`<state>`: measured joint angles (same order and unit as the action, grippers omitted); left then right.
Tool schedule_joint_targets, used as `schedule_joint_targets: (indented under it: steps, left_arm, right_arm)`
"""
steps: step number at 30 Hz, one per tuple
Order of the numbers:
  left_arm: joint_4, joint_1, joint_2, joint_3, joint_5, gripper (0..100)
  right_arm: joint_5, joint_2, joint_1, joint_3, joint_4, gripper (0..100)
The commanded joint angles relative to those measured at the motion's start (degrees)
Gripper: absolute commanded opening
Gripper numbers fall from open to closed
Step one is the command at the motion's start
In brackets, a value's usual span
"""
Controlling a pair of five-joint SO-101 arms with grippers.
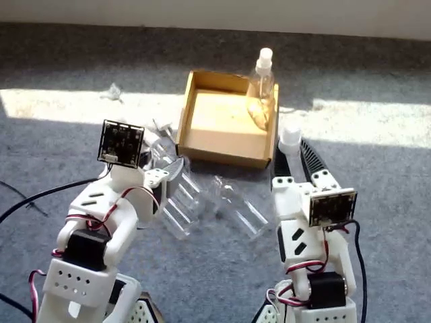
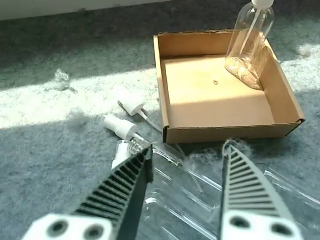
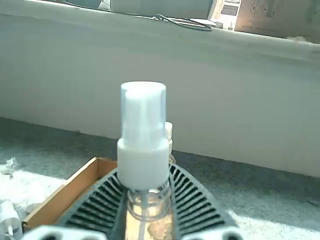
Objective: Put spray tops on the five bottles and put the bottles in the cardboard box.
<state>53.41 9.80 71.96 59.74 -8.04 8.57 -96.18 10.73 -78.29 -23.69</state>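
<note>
Right pincer [image 3: 145, 175] clamps an upright topped bottle [image 3: 143, 145] beside the box [image 2: 225, 131]. Left pincer [image 2: 185, 165] gapes over loose bottles [image 1: 239, 210] before it. A second bottle [image 2: 247, 45] leans inside the box.

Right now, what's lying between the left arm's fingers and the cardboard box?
Clear bottles lie on their sides between the open fingers and the cardboard box, seen in the left wrist view.

The square cardboard box [image 1: 215, 121] is tan, paler inside, on mottled grey carpet [image 1: 377, 175]. The plastic bottles [image 1: 242, 210] are clear, the spray tops [image 2: 120, 127] white. Both arms [image 1: 101, 229] are white with black ribbed fingers [image 2: 120, 195].
</note>
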Motion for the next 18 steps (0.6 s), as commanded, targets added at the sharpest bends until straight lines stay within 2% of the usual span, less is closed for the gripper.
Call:
schedule_joint_targets:
  steps: [1, 5, 12, 16, 18]
  left_arm:
    - [-4.9, -0.9, 0.7, 3.4, 0.4, 21]
    - [-6.8, -2.2, 0.7, 4.8, 0.4, 21]
    - [-6.8, -2.9, 0.7, 4.9, 0.4, 21]
    - [-6.8, -2.9, 0.7, 5.1, 0.4, 21]
    - [-6.9, -2.9, 0.8, 5.8, 0.4, 21]
  right_arm:
    - [0.4, 14.5, -0.6, 8.3, 4.7, 0.4]
    - [-4.6, 35.6, -0.6, 23.0, 4.6, 0.5]
    - [-4.5, 64.3, 2.2, 45.2, 4.9, 0.5]
    - [-5.0, 71.0, 2.3, 52.3, 15.5, 0.4]
    - [-5.0, 72.0, 2.3, 50.5, 20.3, 0.4]
